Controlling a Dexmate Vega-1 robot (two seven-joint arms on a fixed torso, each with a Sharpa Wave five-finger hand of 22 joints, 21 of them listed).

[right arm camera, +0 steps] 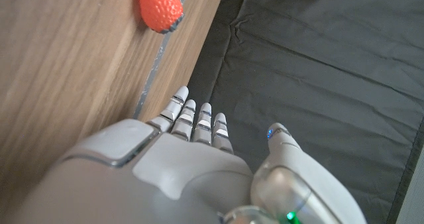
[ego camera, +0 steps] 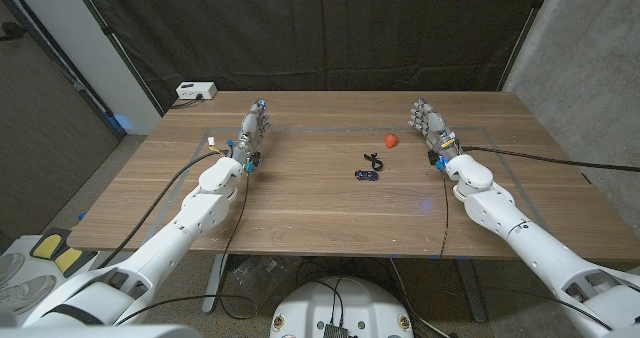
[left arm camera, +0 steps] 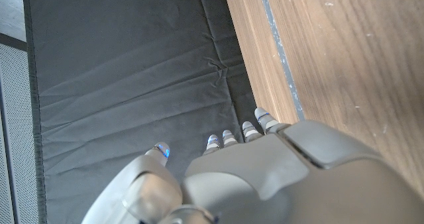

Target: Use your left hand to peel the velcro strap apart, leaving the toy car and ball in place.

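1. Here's the brown wooden table (ego camera: 300, 198), with a thin grey tape line (ego camera: 330, 128) marking out a rectangle on its top, and both robot arms reaching in from the near corners.
2. The left hand (ego camera: 253, 133) hovers edge-down above the table near the far-left part of the tape rectangle, fingers straight and held close together, pointing away from the robot, holding nothing.
3. The left wrist view backs that up: fingertips (left arm camera: 228, 138) lined up side by side, thumb apart from them, nothing between, and the table edge and tape line just beside them.
4. Over on the other side, the right hand (ego camera: 430, 125) mirrors it, held edge-down above the table, fingers extended and together, empty.
5. The small black looped velcro strap (ego camera: 374, 161) lies mid-table, right of centre, well apart from the left hand and untouched.
6. Just beside the strap, on the robot's side of it, lies the little dark blue toy car (ego camera: 366, 175); whether the two touch I cannot tell.
7. The small orange-red ball (ego camera: 390, 138) rests farther back, near the right hand and close to the tape line.
8. A white box (ego camera: 195, 91) sits on the table's far-left corner.
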